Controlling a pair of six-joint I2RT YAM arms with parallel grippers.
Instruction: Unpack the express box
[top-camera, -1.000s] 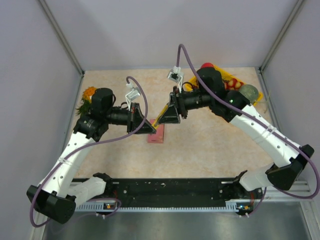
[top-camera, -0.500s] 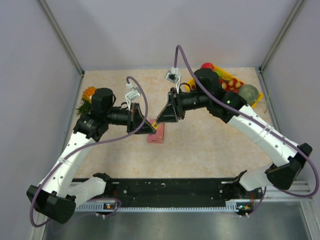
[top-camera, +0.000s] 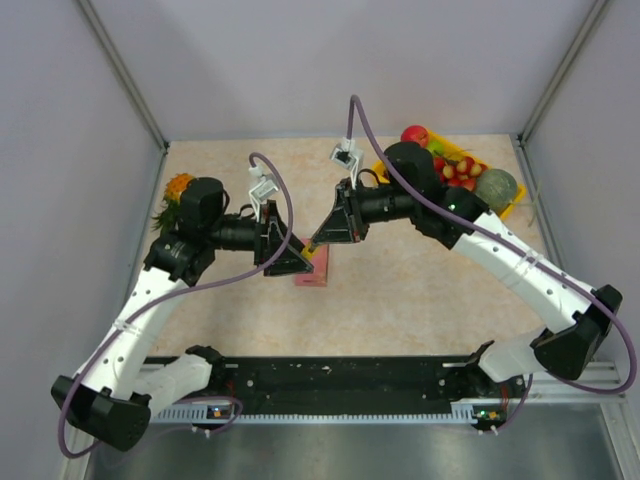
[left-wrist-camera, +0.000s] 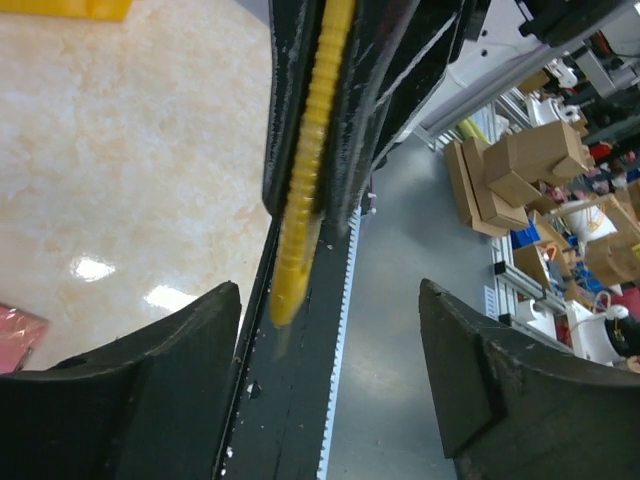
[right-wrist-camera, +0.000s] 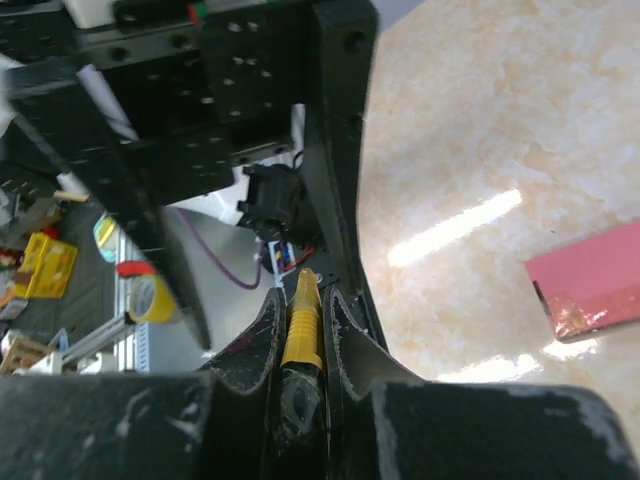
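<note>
Since a second ago the left gripper (left-wrist-camera: 328, 300) has let go: its fingers (left-wrist-camera: 150, 390) now stand wide apart with nothing between the pads. The right gripper (right-wrist-camera: 302, 305) has slid a little leftward and clamped onto the yellow utility knife (left-wrist-camera: 305, 170). The right wrist view shows both black fingers pressed against the knife's ribbed sides, with its tip poking out past them. In the left wrist view the knife hangs from those fingers, its lower end just above the gap of the released left fingers and touching neither.

Just below the two grippers, the pink express box (top-camera: 315, 272) lies flat on the marbled table (top-camera: 400, 300), partly hidden under them. Its lid looks closed, so what is inside cannot be told. Its faces are pink with a small dark mark near the front edge, and the right wrist view shows a strip of glossy tape along one end.

At the far right corner sits a yellow tray (top-camera: 515, 200). It holds a red apple (top-camera: 414, 134), a green melon (top-camera: 497, 185) and a cluster of small red and white pieces (top-camera: 460, 172). An orange and green bunch (top-camera: 175, 190) lies at the table's left edge.

Beyond the table, the left wrist view shows stacked brown cartons (left-wrist-camera: 510, 170), whose markings are too blurred to read.
</note>
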